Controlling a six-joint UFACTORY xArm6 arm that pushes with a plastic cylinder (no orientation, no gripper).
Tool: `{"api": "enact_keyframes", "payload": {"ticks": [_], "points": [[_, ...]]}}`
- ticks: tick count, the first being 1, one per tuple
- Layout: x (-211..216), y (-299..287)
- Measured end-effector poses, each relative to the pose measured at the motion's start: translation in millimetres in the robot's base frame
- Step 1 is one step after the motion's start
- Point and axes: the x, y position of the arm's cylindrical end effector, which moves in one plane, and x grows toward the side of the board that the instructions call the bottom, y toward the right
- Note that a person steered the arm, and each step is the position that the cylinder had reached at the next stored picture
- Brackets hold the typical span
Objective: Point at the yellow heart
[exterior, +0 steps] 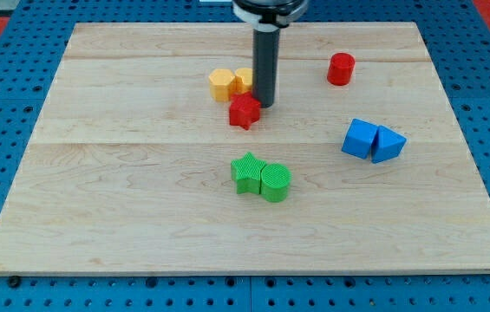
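Camera view shows a pale wooden table point(140, 217) with blocks gathered mostly in its upper middle and right half; the left side carries nothing. Going from the left, an orange-yellow hexagonal block point(221, 84) sits near the top edge, slightly left of centre, and touching its right side is a second yellow block point(244, 80), which I take to be the yellow heart, though the rod hides its right part and its shape cannot be made out with certainty. Just below those two lies a red star point(245, 112). Further toward the bottom edge, near the table's centre, a green star point(246, 172) touches a green rounded block point(275, 182). My tip point(264, 105) comes down from the top edge and rests on the table just beside the yellow heart's right side and against the red star's upper right. The tool is a plain rod with no jaws, so it neither opens nor closes and grips nothing. Right of it, a red cylinder point(341, 68) stands near the top edge, and two blue blocks, a cube point(360, 139) and a wedge-like piece point(388, 144), touch each other toward the right edge. Judging by this closeness, the pointing looks essentially done; at most a small settling toward the heart remains.
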Motion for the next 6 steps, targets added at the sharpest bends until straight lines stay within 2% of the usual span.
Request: {"api": "enact_keyframes", "payload": {"ticks": [1,2,3,4,6], "points": [[-2.0,-1.4],[-5.9,33.0],[-43.7,51.6],[-78.5,34.9],[-77.8,7.6]]}}
